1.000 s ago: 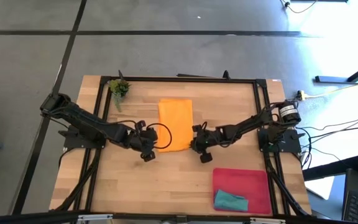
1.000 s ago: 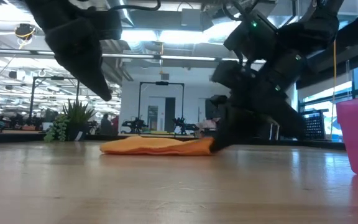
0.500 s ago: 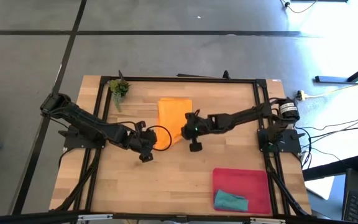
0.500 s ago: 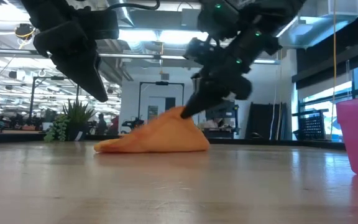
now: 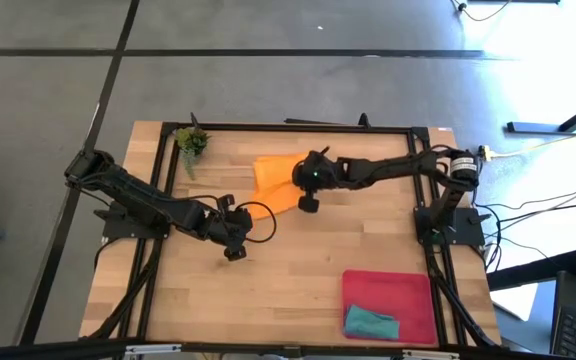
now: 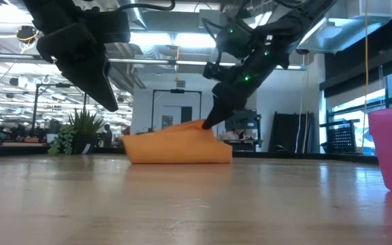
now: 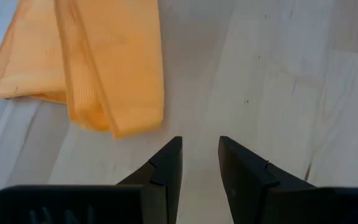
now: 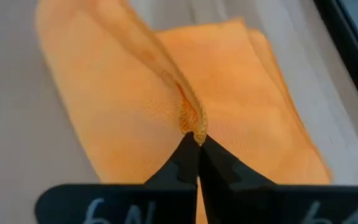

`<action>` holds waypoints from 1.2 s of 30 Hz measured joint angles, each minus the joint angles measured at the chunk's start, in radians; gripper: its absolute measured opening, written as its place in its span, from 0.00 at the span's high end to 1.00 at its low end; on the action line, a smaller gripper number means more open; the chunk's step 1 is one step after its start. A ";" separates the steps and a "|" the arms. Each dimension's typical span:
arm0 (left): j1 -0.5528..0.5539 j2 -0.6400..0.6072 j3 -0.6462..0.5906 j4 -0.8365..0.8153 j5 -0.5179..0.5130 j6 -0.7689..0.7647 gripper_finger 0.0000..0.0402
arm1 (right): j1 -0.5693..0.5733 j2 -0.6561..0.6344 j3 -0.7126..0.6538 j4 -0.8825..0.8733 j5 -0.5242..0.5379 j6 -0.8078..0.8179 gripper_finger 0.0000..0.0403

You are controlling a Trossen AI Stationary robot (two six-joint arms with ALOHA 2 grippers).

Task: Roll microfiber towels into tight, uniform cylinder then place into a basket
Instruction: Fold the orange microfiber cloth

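Left gripper (image 5: 233, 240) hovers off the desk (image 5: 288, 290), fingers slightly parted, holding nothing. Orange towel (image 5: 276, 178), mid-desk towards the back, is limp and light, draping from the right gripper (image 8: 194, 138), which pinches its raised edge; grip a hem.

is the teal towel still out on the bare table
No, the teal towel lies inside the red-pink basket at the table's near right corner, while only the orange towel is on the wood.

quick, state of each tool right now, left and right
Left tool: open, holding nothing, hovering near the orange towel.
Right tool: closed, pinching a fold of the orange towel, lifted off the table.
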 joint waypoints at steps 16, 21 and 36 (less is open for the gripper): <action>0.001 0.000 0.000 0.000 0.000 -0.007 0.76 | -0.014 0.000 -0.003 -0.016 0.208 0.129 0.99; 0.004 0.000 0.000 0.000 -0.032 -0.006 0.76 | -0.014 0.000 -0.003 0.047 0.200 0.123 0.99; 0.423 0.020 0.000 0.121 -0.026 0.232 0.76 | -0.014 0.000 -0.003 0.039 0.184 0.108 0.99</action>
